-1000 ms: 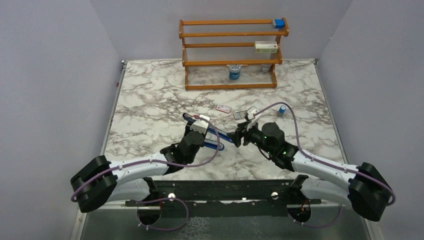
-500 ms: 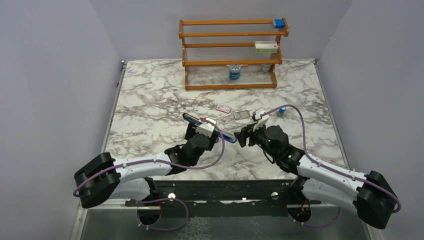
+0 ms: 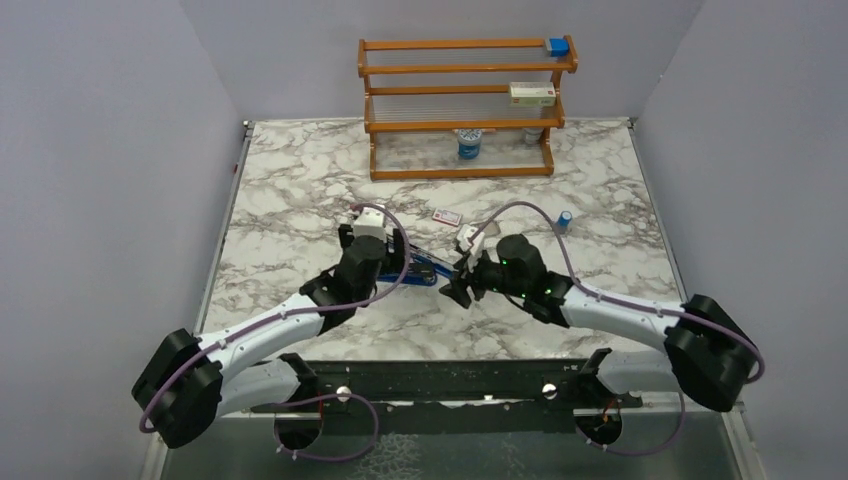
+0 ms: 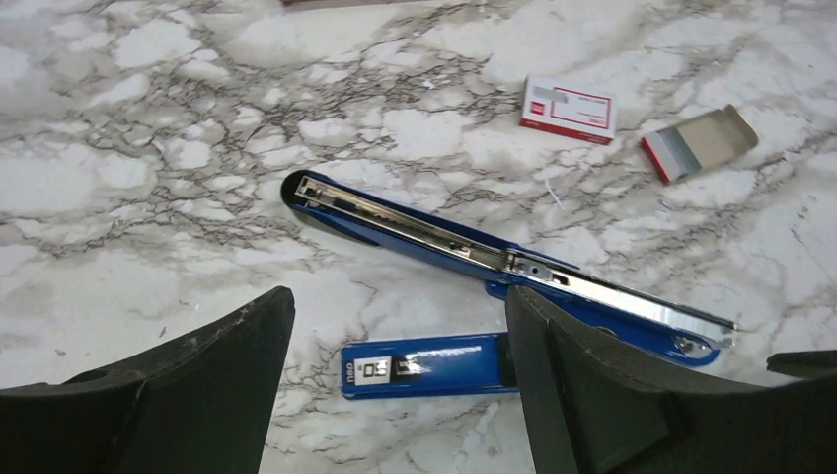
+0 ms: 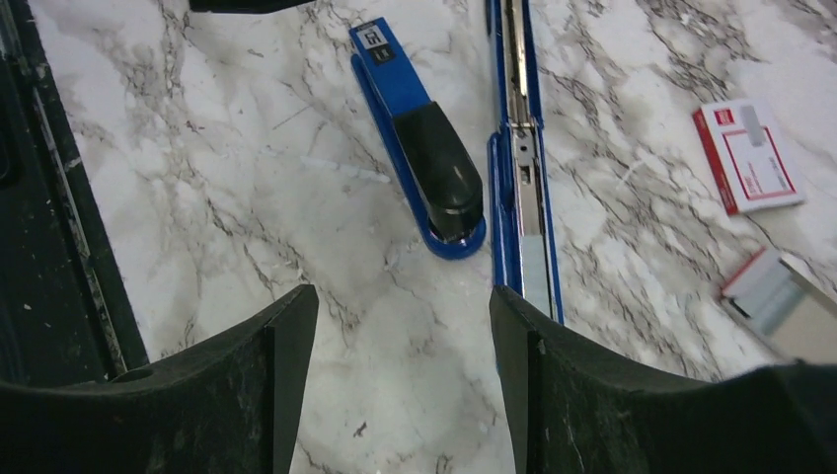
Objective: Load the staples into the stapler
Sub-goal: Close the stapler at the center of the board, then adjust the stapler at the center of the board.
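The blue stapler [image 4: 424,237] lies opened flat on the marble table, its metal channel arm [image 5: 521,188] beside a closed blue-and-black stapler [image 5: 426,158]. My left gripper [image 4: 395,395] hovers open just over the closed stapler [image 4: 424,365], holding nothing. My right gripper [image 5: 405,385] is open too, above bare marble at the stapler's hinge end. Grey staples [image 5: 765,288] seem to sit in the open red-edged tray [image 4: 696,143]. From above, both grippers [image 3: 392,258] [image 3: 455,285] flank the stapler [image 3: 425,268].
A pink-and-white box [image 4: 568,107] lies beyond the stapler, near the tray. A small blue cylinder [image 3: 565,220] stands to the right. A wooden rack [image 3: 460,125] with a blue block and a box stands at the back. The black frame [image 5: 49,197] borders the near edge.
My left gripper has opened and let go of the stapler, which now lies flat on the table. The right arm has swung left toward the stapler.
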Tool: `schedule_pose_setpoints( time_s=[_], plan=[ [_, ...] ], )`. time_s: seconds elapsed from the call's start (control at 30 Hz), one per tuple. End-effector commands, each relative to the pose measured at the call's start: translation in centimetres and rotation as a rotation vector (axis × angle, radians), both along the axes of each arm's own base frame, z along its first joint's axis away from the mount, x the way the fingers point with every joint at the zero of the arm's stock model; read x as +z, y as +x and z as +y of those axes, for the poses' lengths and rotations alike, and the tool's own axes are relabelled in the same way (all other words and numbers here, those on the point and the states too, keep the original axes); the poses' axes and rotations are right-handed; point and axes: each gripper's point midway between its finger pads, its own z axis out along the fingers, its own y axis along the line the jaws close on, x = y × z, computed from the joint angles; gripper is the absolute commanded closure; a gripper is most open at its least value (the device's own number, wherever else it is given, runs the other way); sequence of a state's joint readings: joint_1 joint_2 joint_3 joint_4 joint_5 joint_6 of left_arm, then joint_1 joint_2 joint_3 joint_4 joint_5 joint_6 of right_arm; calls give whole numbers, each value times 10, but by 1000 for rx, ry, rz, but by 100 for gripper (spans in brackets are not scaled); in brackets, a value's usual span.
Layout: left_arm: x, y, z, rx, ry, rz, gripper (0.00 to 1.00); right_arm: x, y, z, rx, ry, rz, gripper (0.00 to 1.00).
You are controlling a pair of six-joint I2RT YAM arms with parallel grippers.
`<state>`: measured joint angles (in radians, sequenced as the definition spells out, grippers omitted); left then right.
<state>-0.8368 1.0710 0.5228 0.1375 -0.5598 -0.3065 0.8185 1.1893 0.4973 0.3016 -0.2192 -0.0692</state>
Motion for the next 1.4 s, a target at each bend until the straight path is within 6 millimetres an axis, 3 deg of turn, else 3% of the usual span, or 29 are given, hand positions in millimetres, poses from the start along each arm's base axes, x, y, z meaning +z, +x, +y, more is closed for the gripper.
schedule_pose_setpoints(
  time_s=[0.0,0.13,0.33,0.63,1.0,1.23,1.37],
  plan=[
    [-14,9,9,17,-98,127,18,3,5,34,157,-25,-9,33],
    [-15,25,27,52,-139,176,18,-1,34,34,64,-106,-22,34],
    [-15,52,43,84,-287,214,18,-25,56,-1,-14,-192,54,34],
    [-25,83,31,62,-408,265,18,-53,61,-15,28,-244,174,39],
    [-35,94,30,80,-456,287,18,-79,64,-21,-1,-284,214,56],
    [-46,95,27,81,-483,319,19,-87,65,-19,10,-308,243,62],
    [-48,97,28,87,-506,324,19,-87,67,-14,28,-305,249,82]
  ],
)
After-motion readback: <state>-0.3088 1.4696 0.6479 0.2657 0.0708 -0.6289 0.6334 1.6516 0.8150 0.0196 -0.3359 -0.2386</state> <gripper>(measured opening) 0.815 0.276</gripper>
